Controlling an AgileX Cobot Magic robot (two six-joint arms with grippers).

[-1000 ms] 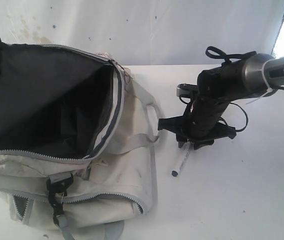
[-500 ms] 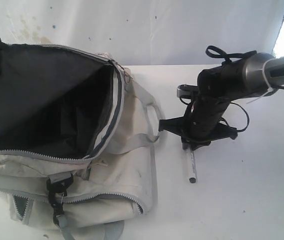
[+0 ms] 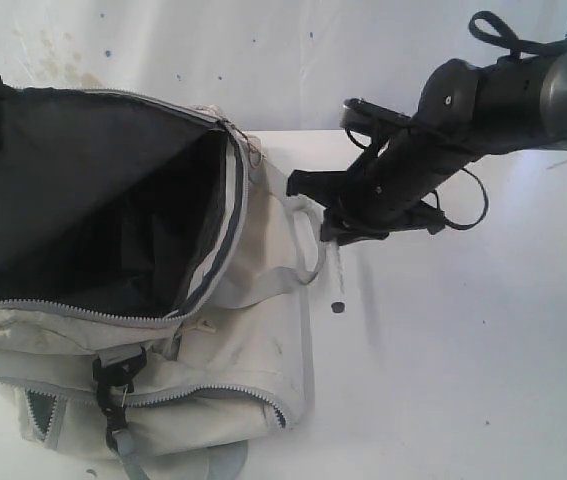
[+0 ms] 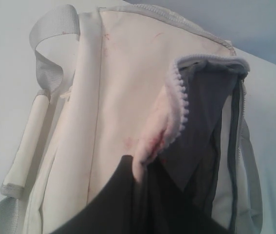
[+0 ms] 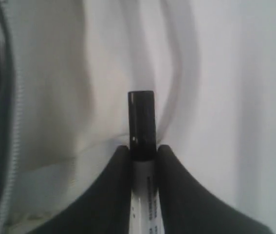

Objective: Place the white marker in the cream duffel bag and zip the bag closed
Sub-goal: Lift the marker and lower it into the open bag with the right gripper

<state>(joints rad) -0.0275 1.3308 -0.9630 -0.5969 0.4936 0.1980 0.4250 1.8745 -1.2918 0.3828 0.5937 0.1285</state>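
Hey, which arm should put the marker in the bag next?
Right. The right hand grips the white marker, right beside the open mouth of the cream duffel bag.

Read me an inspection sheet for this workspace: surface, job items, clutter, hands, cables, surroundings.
Surface: white table, a few dark specks.
Job's things: cream duffel bag unzipped, dark lining showing; white marker outside the bag, cap pointing down.
Clutter: nothing seen.
Hands: right hand shut on the marker beside the bag; left hand pinching the edge of the bag's opening.
Cables: black cable loops off the right arm.
Surroundings: white backdrop, spotted and stained.
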